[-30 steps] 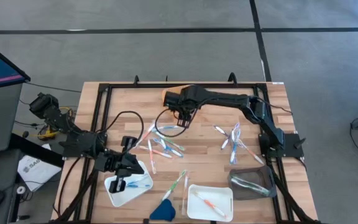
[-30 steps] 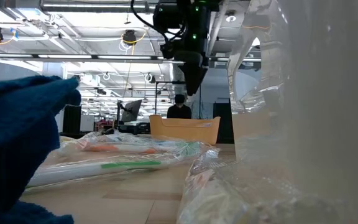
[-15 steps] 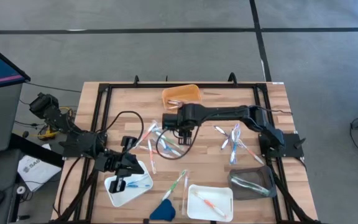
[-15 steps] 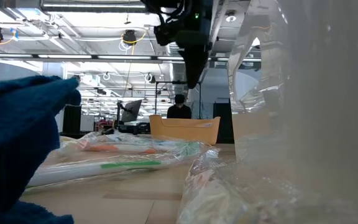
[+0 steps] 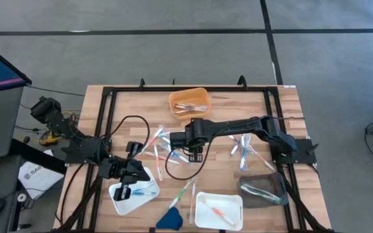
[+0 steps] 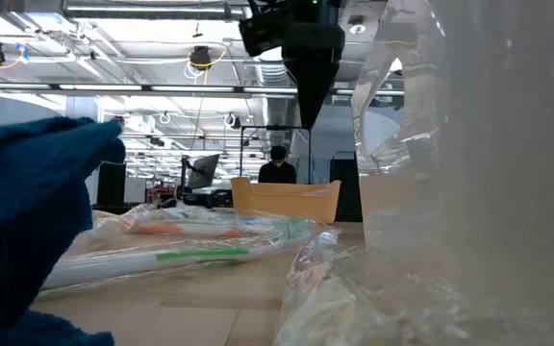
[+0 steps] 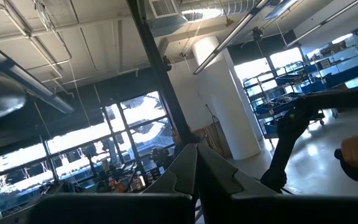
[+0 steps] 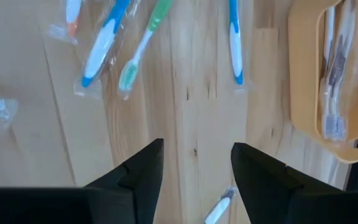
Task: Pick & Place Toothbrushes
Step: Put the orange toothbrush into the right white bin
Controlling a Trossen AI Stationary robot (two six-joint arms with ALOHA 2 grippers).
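The right gripper (image 5: 195,153) hangs over the middle of the counter (image 5: 219,169), its jaws spread and holding nothing; the right wrist view shows mostly bare wood between the two fingers (image 8: 138,174). By my reading the step in hand is the reach for the next pickup, not a carry.

The toothbrushes (image 5: 167,150) lie scattered. One cluster sits just at nine o'clock of the right gripper, a second cluster (image 5: 243,146) lies at three o'clock of it, and a green-handled one (image 5: 185,189) lies toward six o'clock. Some are already sorted: a few rest in the orange tray (image 5: 188,100) at twelve o'clock, one in the white tray (image 5: 218,209) at five o'clock, and some in the clear tray (image 5: 263,190) toward four o'clock. A blue one lies in the other white tray (image 5: 133,194) at seven o'clock, under the left gripper (image 5: 125,189), which waits there with its jaws pressed together.

In the right wrist view a blue-and-white wrapped brush (image 8: 101,45), a green one (image 8: 143,45) and another blue one (image 8: 235,40) lie ahead of the fingers, with the tip of a white one between them.

The next move likely calls for choosing one brush, shifting across until the jaws straddle its handle, then lowering and closing. Overlapping wrappers in the cluster may make a single pick awkward, so one lying apart from the rest looks the safer choice.
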